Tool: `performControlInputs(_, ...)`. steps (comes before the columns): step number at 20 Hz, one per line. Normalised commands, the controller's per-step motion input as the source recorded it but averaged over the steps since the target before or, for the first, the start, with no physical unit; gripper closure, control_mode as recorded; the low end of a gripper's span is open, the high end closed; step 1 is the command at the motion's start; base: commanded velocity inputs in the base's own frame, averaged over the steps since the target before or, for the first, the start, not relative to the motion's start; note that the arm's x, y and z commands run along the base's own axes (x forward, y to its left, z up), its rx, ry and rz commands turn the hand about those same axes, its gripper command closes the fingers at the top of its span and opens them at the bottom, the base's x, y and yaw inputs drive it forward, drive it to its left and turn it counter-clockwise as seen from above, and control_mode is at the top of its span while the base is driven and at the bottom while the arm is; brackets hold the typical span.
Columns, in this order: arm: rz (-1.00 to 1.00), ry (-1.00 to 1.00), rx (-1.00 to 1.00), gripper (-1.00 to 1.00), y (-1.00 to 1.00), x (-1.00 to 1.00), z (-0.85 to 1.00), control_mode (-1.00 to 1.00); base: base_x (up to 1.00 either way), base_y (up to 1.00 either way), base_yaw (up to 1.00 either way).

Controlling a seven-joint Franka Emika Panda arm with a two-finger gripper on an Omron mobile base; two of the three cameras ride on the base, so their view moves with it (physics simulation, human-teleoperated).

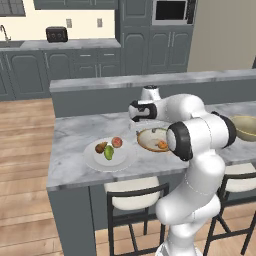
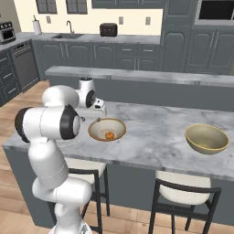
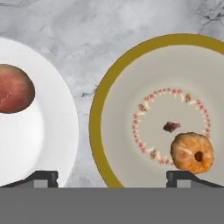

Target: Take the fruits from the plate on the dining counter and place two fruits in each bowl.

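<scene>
Hand view: gripper wide open, holding nothing, above bowl w/ orange fruit inside; red fruit on plate beside it.

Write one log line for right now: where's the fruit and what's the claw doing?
claw: open, above near bowl | orange fruit: in near bowl | plate: brown, green, reddish fruits | far bowl: no fruit seen

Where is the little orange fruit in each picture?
Left base view: the orange fruit lies in the near bowl, just left of the arm's elbow.
Right base view: it lies in the same bowl, left of centre.
Hand view: it sits lower right.
Shared landmark: that bowl's brown rim.
</scene>
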Motion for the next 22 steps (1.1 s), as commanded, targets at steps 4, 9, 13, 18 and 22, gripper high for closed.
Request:
performControlInputs(4, 0.03, 0.04, 0.01, -1.00, 1.00, -0.04, 0.00, -1.00, 0.00, 0.00, 0.00)
performControlInputs(9, 0.02, 0.00, -0.02, -1.00, 1.00, -0.10, -0.08, -1.00, 0.00, 0.00, 0.00)
performControlInputs(13, 0.04, 0.00, -0.07, -1.00, 0.99, -0.17, -0.23, -1.00, 0.00, 0.00, 0.00)
performControlInputs(18, 0.03, 0.01, 0.01, -1.00, 0.61, -0.08, -0.24, -1.00, 0.00, 0.00, 0.00)
performControlInputs(22, -0.01, 0.00, 0.01, -1.00, 0.02, 0.00, -0.32, -1.00, 0.00, 0.00, 0.00)
